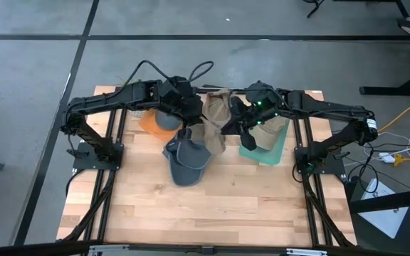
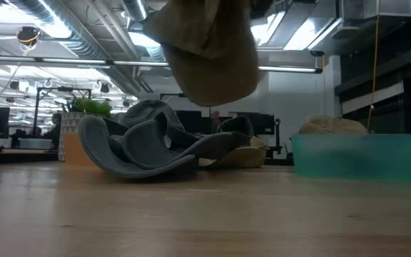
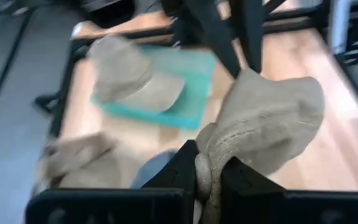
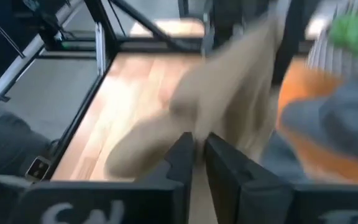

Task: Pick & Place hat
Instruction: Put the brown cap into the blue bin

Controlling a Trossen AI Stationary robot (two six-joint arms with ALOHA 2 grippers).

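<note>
A tan hat [image 1: 215,117] hangs in the air between my two arms over the far middle of the table. In the low view the tan hat [image 2: 207,53] is clear of the wood. My left gripper [image 3: 204,180] is shut on it. My right gripper [image 4: 199,149] stands at the hat's other side, its fingers a narrow gap apart. Grey hats [image 1: 186,158] lie in a heap on the table below. A second tan hat [image 3: 132,78] rests in the teal bin [image 1: 267,149]. My left gripper pinches a bunched, rolled edge of the tan hat [image 3: 205,163] between its two fingers, coming slanting down from the table's left. The rest of the hat [image 3: 272,118] swells out beyond the fingertips, lifted clear of the table. My right gripper has tan cloth [image 4: 229,99] right before its fingertips; whether it touches it, I cannot tell.
An orange thing [image 1: 150,122] lies under the left arm at the far left. The teal bin [image 2: 357,157] stands at the table's right. The near half of the wooden table [image 1: 205,206] is bare boards.
</note>
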